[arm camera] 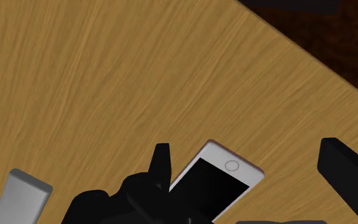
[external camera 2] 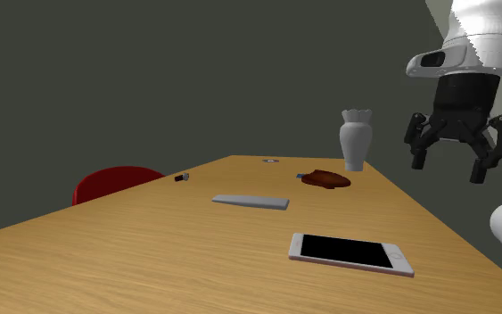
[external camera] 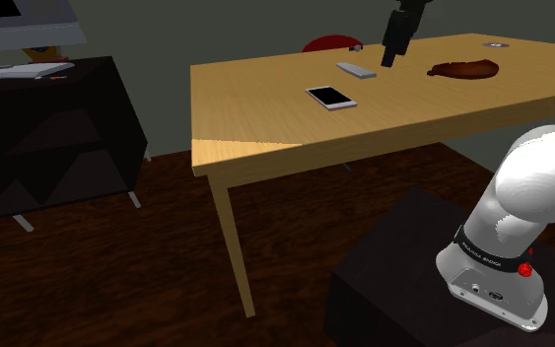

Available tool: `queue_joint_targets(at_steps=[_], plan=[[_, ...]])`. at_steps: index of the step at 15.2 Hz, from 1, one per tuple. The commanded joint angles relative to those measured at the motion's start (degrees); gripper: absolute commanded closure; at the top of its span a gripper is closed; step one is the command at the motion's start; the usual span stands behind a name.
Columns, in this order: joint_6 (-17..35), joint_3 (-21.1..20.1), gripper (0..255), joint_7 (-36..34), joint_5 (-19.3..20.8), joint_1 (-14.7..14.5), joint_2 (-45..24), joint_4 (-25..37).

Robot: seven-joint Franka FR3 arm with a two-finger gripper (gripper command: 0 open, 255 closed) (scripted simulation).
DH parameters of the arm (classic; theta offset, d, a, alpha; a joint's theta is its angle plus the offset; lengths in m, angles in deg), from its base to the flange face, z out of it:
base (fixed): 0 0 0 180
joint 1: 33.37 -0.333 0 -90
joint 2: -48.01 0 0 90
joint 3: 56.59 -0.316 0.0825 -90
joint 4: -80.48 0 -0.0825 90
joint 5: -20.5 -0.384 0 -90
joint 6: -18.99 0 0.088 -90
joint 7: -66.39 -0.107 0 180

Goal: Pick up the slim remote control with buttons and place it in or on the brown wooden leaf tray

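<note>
A slim grey remote lies flat on the wooden table, below the black pincer and just outside one of its spread, empty fingers, with a white phone under the gap and the brown leaf tray seemingly farther off to its other side.

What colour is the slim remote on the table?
The remote is plain grey; second exterior view shows it best.

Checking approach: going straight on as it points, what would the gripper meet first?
Probably the white smartphone on the table, seen between the open fingers of the gripper; depth is unclear.
</note>
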Motion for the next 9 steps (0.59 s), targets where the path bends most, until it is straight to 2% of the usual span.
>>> queue_joint_targets(at_steps=[1,9], plan=[[0.0,0.0,0,0.0,0.0,0.0,0.0,0.0],[5.7,3.8,0,-2.1,1.2,3.8,-16.6,9.2]])
